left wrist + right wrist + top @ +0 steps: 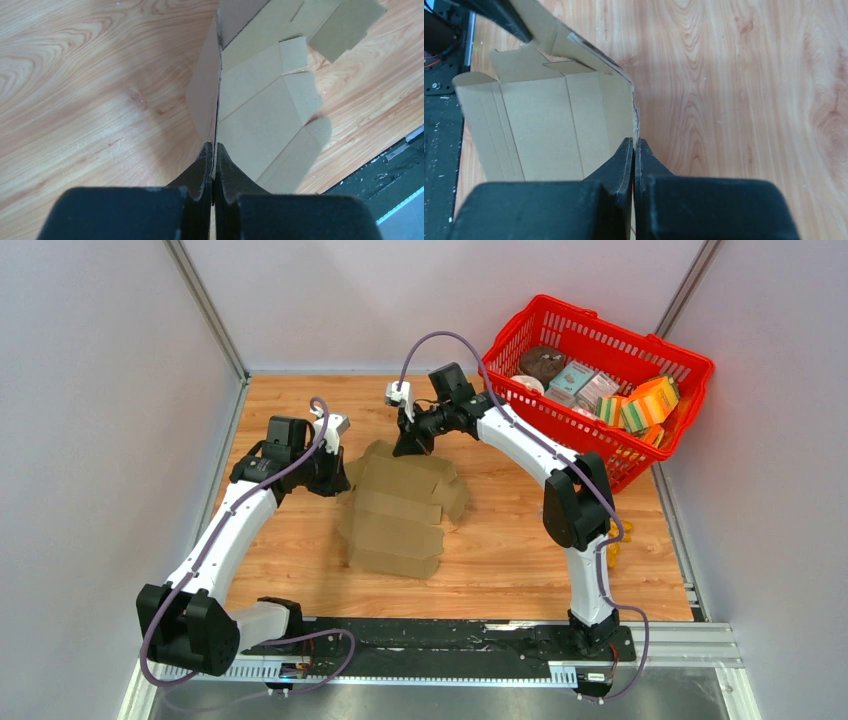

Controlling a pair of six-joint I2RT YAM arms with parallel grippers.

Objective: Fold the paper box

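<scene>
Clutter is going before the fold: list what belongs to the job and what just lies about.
Job: brown die-cut cardboard sheet; left gripper and right gripper, both shut on it.
Lying about: red plastic basket; colourful printed packages inside it.

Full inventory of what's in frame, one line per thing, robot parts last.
paper box: 1, plain brown, partly folded, middle of the table
table: 1, light wood, under everything
basket: 1, red, far right corner
packages: several, colourful, inside the basket; exact count unclear
round item: 1, dark brown, inside the basket
rail: 1, black, near edge
left arm: 1, white and black, left side
right arm: 1, white and black, right side
left tool: 1, black, shut on a paper box edge
right tool: 1, black, shut on a paper box edge
</scene>
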